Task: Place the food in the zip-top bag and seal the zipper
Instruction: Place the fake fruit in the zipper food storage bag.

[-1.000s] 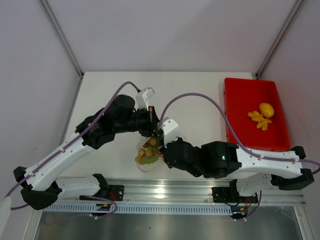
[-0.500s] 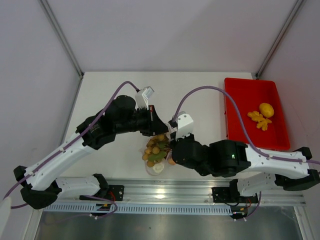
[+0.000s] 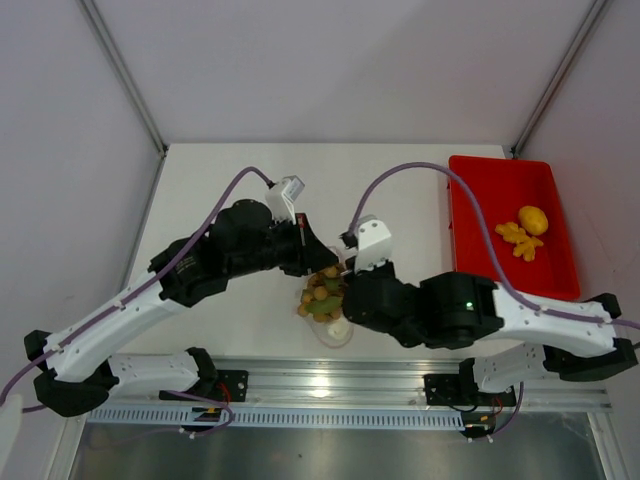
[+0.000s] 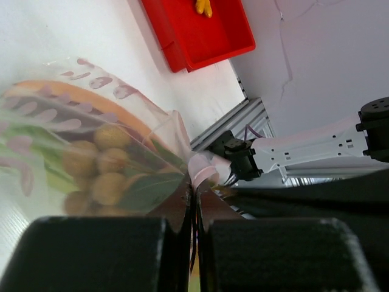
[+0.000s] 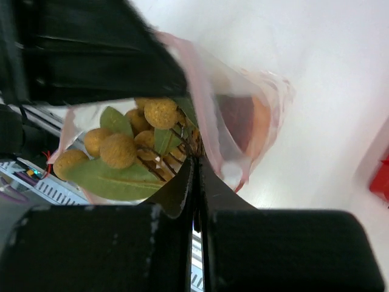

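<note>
**Two end effectors pinch the mouth of a partly filled bag**

The left end effector (image 4: 193,207) and the right end effector (image 5: 196,164) are each clamped flat on the top edge of the clear, crinkly, pink-tinted zip-top bag (image 3: 325,300). They sit close together over the middle of the white counter (image 3: 220,190), probably to hold the thin pinkish-red zipper strip (image 5: 196,79) taut and lined up for pressing. Inside the bag are a bunch of tan-yellow balls on green leaves (image 5: 118,149), an orange slice (image 5: 261,125) and a dark red piece (image 5: 234,118). The red rectangular plastic tray (image 3: 480,180), well apart at the right, holds a yellow lemon (image 3: 533,218) and a knobbly yellow piece (image 3: 518,240), so filling looks unfinished.
</note>
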### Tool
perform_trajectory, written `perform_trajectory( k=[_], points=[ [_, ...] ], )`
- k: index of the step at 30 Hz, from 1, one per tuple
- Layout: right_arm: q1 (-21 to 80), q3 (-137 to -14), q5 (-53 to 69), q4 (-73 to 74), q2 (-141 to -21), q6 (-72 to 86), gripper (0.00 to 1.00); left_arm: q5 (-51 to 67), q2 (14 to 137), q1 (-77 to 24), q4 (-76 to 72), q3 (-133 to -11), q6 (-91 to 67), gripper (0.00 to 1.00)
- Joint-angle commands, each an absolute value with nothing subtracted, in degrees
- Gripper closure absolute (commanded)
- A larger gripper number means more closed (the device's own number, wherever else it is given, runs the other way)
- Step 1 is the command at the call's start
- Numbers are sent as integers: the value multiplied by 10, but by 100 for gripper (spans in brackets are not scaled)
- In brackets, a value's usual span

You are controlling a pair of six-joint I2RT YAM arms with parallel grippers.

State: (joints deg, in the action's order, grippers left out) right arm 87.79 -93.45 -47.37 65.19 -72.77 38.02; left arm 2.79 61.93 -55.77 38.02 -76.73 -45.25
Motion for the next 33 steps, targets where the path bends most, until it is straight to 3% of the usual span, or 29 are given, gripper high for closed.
perform_trajectory(
  k=[1, 8, 20, 23, 25, 26, 29, 33],
  points=[
    [901, -967, -514, 655, -787, 371, 100, -21, 613, -586, 358, -797, -478, 99],
    [930, -993, -671, 802, -854, 508, 100, -59, 607, -616, 358, -800, -490, 99],
    [912, -977, -683, 865, -795, 546, 100, -102, 578, -620, 362, -762, -490, 99],
    [911, -943, -656, 782, -770, 469, 100, -103, 580, -619, 359, -765, -492, 99],
    [899, -899, -608, 637, -746, 360, 100, -93, 587, -619, 356, -773, -494, 99],
    [880, -845, -534, 536, -718, 330, 100, -90, 590, -619, 352, -780, -497, 100],
    [833, -775, -401, 413, -683, 287, 100, -77, 600, -619, 341, -789, -501, 100],
    [830, -759, -364, 379, -693, 266, 100, -69, 615, -619, 338, -799, -505, 100]
  ],
)
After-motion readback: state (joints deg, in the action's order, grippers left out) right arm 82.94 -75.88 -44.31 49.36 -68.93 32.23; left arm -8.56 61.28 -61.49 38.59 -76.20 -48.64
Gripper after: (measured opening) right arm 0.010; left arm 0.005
